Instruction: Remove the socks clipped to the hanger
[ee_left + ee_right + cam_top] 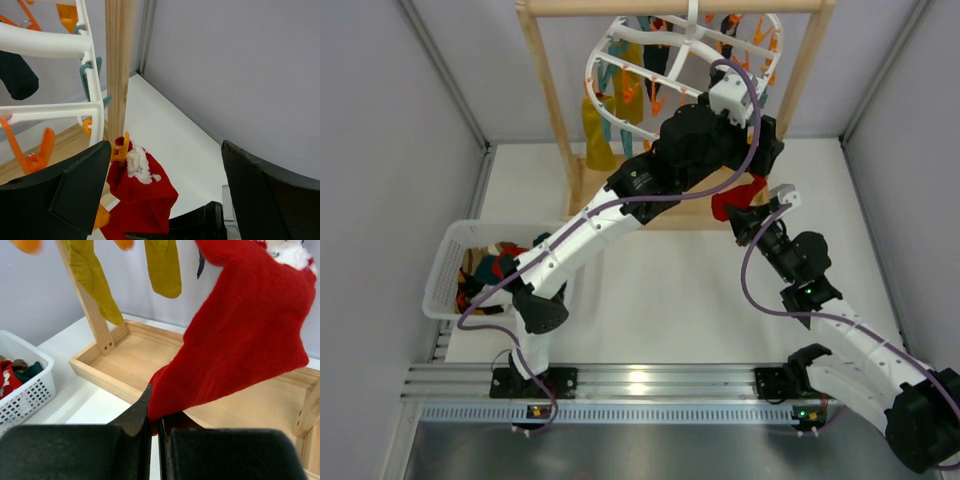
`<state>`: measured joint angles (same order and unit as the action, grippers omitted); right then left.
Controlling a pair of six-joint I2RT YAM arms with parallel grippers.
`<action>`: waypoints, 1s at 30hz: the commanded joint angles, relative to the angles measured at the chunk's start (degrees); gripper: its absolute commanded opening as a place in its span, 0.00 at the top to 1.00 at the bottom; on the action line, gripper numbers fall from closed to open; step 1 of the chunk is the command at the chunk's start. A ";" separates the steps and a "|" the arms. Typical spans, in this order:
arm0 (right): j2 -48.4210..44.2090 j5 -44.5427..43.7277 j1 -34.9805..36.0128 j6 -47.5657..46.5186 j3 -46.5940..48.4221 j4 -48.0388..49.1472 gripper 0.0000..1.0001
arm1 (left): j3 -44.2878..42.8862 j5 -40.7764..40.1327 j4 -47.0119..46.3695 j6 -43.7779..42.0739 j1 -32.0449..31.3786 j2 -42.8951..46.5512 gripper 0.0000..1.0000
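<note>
The white hanger [650,45] hangs from the wooden rack, with orange and teal clips. A red sock [738,195] with a white fluffy patch hangs from an orange clip [120,148] at its right side; it also shows in the left wrist view [142,197] and the right wrist view [250,335]. My right gripper [155,422] is shut on the red sock's lower end. My left gripper [165,165] is open, its fingers on either side of the clip and the sock top. Two mustard-yellow socks [95,275] hang at the left. A dark sock [17,75] hangs further in.
The wooden rack has a post [118,70] right beside the clip and a tray base [125,360] below. A white basket [445,270] with several socks sits at the left. Grey walls close in the back and sides.
</note>
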<state>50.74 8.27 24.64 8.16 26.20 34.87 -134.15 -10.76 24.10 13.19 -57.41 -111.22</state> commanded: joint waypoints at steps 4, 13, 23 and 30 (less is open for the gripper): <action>-1.00 1.75 0.32 0.27 4.83 -4.11 1.00 | 2.49 0.58 -1.07 -0.96 -2.44 3.90 0.05; -1.52 3.06 0.23 2.29 5.36 -5.34 1.00 | 0.02 -13.39 -0.98 -6.96 -10.00 4.69 0.01; -6.00 13.78 -0.82 6.42 11.06 -15.62 1.00 | 3.72 -17.37 -1.07 -3.70 -9.30 4.96 0.01; -9.17 17.57 -1.44 6.25 10.63 -20.10 1.00 | 6.52 -14.73 -1.16 -0.89 -5.26 6.36 0.02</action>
<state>42.94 22.87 23.77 13.78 34.96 17.32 -129.38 -25.89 24.27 10.63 -64.38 -108.29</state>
